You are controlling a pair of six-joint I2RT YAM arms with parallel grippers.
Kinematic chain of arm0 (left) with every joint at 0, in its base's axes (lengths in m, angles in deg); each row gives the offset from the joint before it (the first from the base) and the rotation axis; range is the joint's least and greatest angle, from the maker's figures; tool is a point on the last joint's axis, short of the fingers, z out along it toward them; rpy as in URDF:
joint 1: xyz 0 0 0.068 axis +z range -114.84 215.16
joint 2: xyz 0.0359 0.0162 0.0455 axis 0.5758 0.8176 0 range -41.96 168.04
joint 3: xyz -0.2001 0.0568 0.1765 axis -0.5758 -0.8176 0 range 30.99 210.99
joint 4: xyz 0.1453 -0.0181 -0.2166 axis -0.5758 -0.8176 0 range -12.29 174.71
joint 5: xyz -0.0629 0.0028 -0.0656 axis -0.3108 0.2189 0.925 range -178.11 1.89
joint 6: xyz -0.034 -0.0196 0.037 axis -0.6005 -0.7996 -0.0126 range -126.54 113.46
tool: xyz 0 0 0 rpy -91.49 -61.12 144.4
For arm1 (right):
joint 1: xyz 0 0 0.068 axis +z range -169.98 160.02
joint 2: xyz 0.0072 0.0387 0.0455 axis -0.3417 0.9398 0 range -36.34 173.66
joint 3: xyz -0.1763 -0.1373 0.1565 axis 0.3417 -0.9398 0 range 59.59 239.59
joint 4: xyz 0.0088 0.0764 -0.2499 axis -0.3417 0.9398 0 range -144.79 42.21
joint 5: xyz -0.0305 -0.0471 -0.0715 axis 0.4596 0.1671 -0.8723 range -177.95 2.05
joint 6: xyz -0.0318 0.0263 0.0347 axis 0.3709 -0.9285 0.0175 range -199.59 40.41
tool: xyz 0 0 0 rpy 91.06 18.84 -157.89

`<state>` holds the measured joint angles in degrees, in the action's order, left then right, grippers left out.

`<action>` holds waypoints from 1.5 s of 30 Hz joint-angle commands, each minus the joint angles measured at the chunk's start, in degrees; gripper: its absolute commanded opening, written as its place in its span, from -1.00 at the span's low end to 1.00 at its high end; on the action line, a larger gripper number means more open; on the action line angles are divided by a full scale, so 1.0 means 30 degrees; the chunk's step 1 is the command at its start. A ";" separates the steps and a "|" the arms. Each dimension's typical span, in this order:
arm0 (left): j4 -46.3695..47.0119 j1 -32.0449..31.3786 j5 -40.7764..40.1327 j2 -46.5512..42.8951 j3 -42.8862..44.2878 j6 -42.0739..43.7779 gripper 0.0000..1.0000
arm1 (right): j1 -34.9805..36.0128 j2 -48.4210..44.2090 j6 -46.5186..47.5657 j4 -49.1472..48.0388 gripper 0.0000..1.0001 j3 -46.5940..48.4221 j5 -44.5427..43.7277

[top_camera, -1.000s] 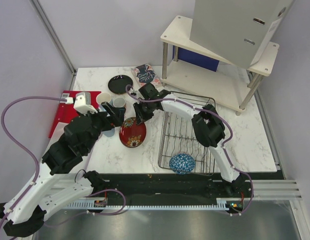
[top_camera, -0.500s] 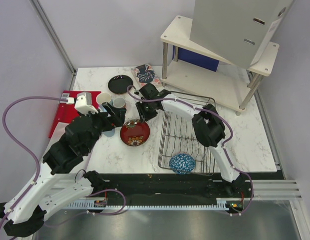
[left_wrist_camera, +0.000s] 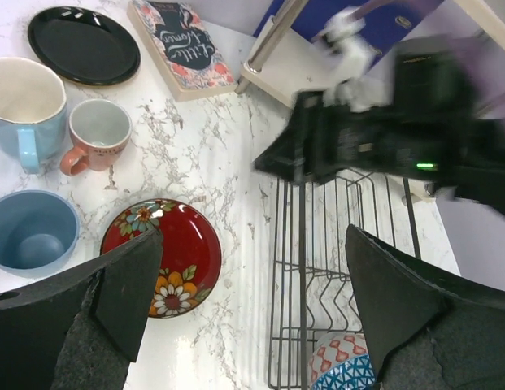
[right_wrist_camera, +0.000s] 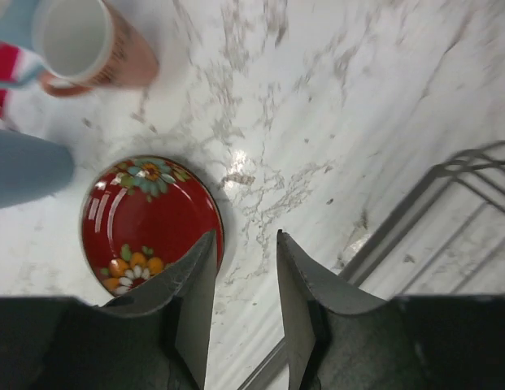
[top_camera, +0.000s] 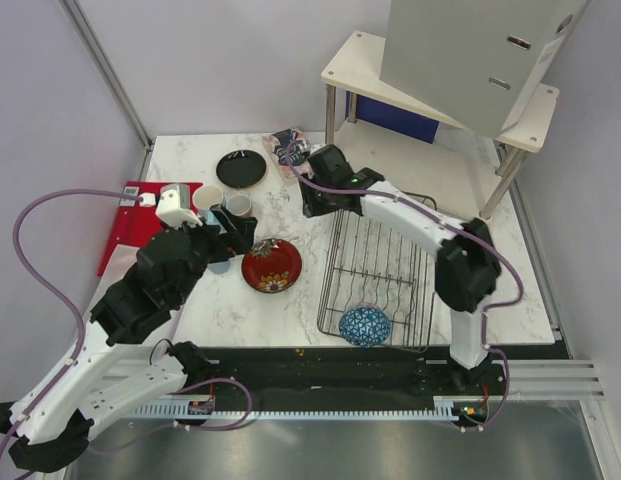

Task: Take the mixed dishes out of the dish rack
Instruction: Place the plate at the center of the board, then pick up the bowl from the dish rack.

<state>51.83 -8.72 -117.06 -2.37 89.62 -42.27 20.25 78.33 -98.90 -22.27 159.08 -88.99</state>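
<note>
The dark red plate (top_camera: 271, 265) is lying flat on the table (top_camera: 240, 305), just left of the dish rack (top_camera: 375, 262). The right gripper (top_camera: 312, 203) is hovering beyond its far-right edge, fingers narrowly parted and empty. The left gripper (left_wrist_camera: 252, 301) is gaping wide near the plate's left side.

I count two light-blue cups (left_wrist_camera: 28, 231), one salmon-pink mug (left_wrist_camera: 96, 134), one black plate (left_wrist_camera: 84, 45), one red plate (left_wrist_camera: 167, 252), one bowl (left_wrist_camera: 343, 370), one rack (left_wrist_camera: 302, 268).
</note>
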 commanded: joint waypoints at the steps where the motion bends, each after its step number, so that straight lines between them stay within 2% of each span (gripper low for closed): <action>1: 0.0502 -0.0022 0.2202 0.1564 0.0552 0.0976 0.99 | 0.0477 -0.6750 -0.1004 -0.2897 -0.15 -0.2275 -0.2434; 3: 0.0386 -0.0023 0.3577 0.2471 0.1078 0.1331 0.99 | 0.0624 -0.9212 -0.1092 -0.3336 -0.15 -0.4413 -0.3489; 7: 0.0443 -0.0052 0.5076 0.4463 0.1432 0.1419 0.99 | 0.0712 -1.3453 -0.1443 -0.3454 -0.15 -0.7460 -0.3814; 12: 0.2255 -0.0314 0.8794 0.5141 0.1288 0.3233 0.99 | 0.0800 -1.8002 -0.1386 -0.3456 -0.14 -1.1594 -0.4572; 15: 0.2581 -0.1775 0.7663 0.5580 0.1082 0.6065 0.99 | 0.0800 -2.0260 -0.1181 -0.2490 -0.14 -1.3030 -0.6067; 16: 0.2930 -0.3259 0.6875 0.5639 0.0791 0.6890 0.99 | 0.0800 -2.0990 -0.1151 -0.2343 -0.14 -1.3324 -0.6650; 18: 0.3750 -0.5227 0.3986 0.5815 -0.0404 0.9721 0.99 | 0.0800 -2.1552 -0.1034 -0.1903 -0.14 -1.4145 -0.7093; 19: 0.4740 -0.7035 0.3212 0.5990 -0.0848 1.0610 0.98 | 0.0800 -2.1989 -0.1092 -0.1815 -0.14 -1.4379 -0.7414; 22: 0.5831 -0.8778 0.1418 0.6956 -0.1993 1.1879 0.90 | 0.0800 -2.2693 -0.1180 -0.1551 -0.15 -1.5054 -0.7563; 25: 0.6536 -0.8957 0.2117 0.7982 -0.2550 1.2430 0.81 | 0.0800 -2.3368 -0.1268 -0.1405 -0.14 -1.5522 -0.7798; 26: 0.7001 -0.9016 0.2817 0.8187 -0.2697 1.2610 0.82 | 0.0800 -2.3516 -0.1297 -0.1317 -0.15 -1.5582 -0.7856; 31: 0.8527 -0.9778 0.2589 0.9562 -0.3576 1.4046 0.85 | 0.0800 -2.4160 -0.1385 -0.0907 -0.15 -1.6167 -0.8267; 35: 1.0605 -0.9808 0.3581 1.0238 -0.4308 1.4690 0.85 | 0.0800 -2.4308 -0.1414 -0.0906 -0.15 -1.6753 -0.8442; 45: 1.2045 -0.9807 0.4961 1.2961 -0.3167 1.5454 0.83 | 0.0800 -2.4161 -0.1503 -0.0994 -0.15 -1.7194 -0.8501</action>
<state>83.09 -37.88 -104.99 34.38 77.36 0.90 22.45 6.03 -102.59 -24.70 107.82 -113.29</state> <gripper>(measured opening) 0.922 0.424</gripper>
